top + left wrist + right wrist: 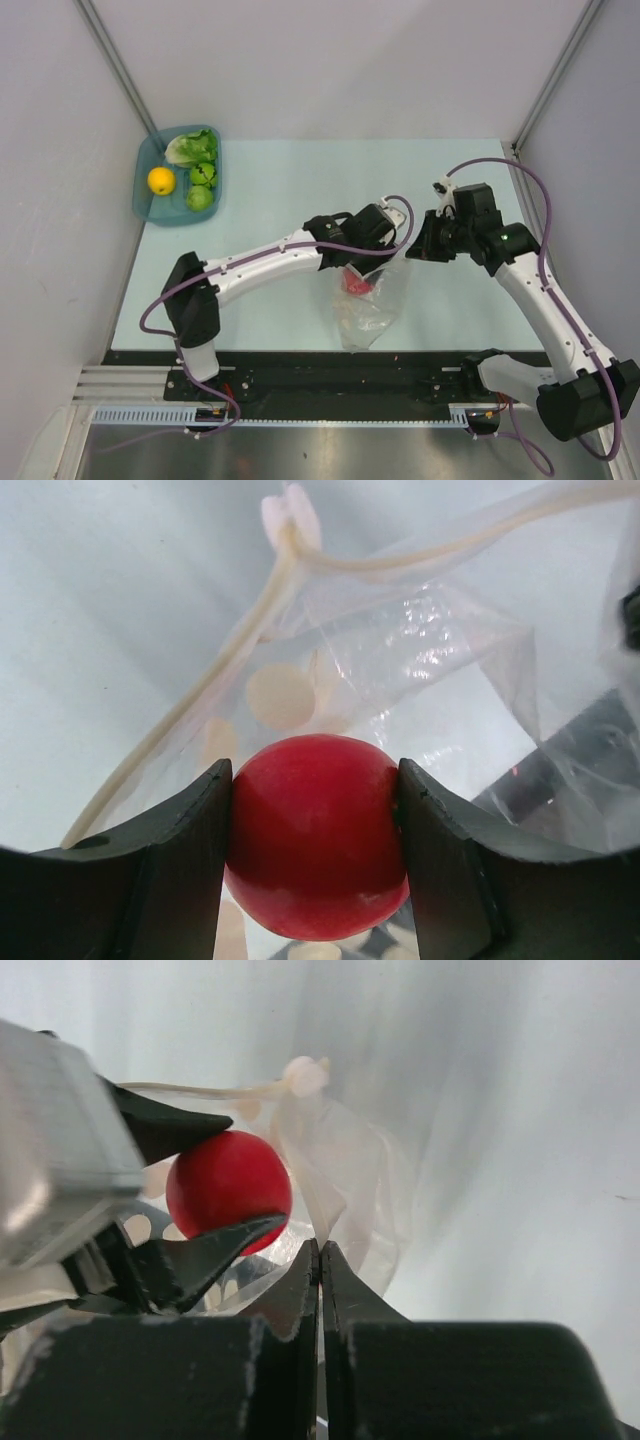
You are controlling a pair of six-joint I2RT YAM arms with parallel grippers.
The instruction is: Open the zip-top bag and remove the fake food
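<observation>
Pale worktop (pixel 280 190). Zip-top bag (pixel 372 318) near its front edge, mouth held up off the surface. Teal tray (pixel 141 175) in the far-left corner, with lettuce leaf (pixel 192 148) and yellow fruit (pixel 161 180) in it. Right hand (pixel 320 1256) pinched tight on the bag's rim. Left hand (pixel 313 785) at the bag's mouth, clamping the red piece (pixel 315 850).

1. A pale blue-green table (pixel 290 180) is seen, filling the middle of the top view.
2. A teal translucent tray (pixel 160 212) is set on the table's far left corner, close to the left wall.
3. White walls (pixel 330 60) are raised around three sides of the table.
4. Two slanted metal posts (pixel 115 65) are fixed at the far corners.
5. A black strip (pixel 330 372) is laid along the near edge; below it, what is perhaps brushed steel sheet (pixel 330 455) is seen.
</observation>
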